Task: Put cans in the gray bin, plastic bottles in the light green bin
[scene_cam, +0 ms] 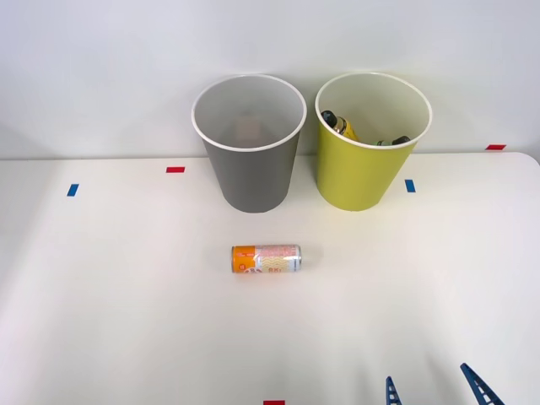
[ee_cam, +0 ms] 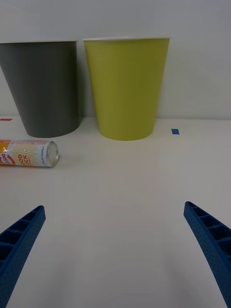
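The right tool (scene_cam: 433, 386) hangs with its fingers spread wide and holding nothing, well short of the orange and white can (scene_cam: 266, 258), which lies on its side on the surface (scene_cam: 110, 295) in front of the gray bin (scene_cam: 250, 160). Beside that bin, the light green bin (scene_cam: 363, 173) already holds 2 plastic bottles (scene_cam: 341, 125). Judging from this, the bottles are sorted and this 1 can is left to go in the gray bin, whose contents I cannot make out.

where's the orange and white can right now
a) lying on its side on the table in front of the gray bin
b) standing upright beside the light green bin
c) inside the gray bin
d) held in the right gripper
a: the orange and white can lies on its side on the white table, in front of the gray bin, while the right gripper hangs open and empty, away from it.
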Available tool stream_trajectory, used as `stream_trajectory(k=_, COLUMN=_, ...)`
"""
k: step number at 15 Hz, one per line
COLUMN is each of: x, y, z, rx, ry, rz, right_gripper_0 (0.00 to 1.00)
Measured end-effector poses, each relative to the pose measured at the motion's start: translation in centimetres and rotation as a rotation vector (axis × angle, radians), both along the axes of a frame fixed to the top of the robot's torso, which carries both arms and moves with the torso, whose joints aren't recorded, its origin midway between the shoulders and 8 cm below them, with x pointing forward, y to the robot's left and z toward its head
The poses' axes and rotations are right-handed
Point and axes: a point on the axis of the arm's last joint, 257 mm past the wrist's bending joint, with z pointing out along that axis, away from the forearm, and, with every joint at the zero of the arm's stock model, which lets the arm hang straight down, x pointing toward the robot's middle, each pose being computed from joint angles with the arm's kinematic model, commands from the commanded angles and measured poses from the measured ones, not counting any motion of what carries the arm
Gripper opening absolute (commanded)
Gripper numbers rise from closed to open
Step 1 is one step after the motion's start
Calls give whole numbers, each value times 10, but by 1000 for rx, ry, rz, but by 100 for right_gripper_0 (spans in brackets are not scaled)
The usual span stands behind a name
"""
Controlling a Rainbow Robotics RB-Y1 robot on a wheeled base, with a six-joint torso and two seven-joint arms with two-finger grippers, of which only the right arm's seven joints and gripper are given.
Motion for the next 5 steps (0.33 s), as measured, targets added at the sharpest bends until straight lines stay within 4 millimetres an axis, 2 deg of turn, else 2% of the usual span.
stream_trajectory(k=5, x=0, y=0, z=0, rx=0, ry=0, rz=0, right_gripper_0=100)
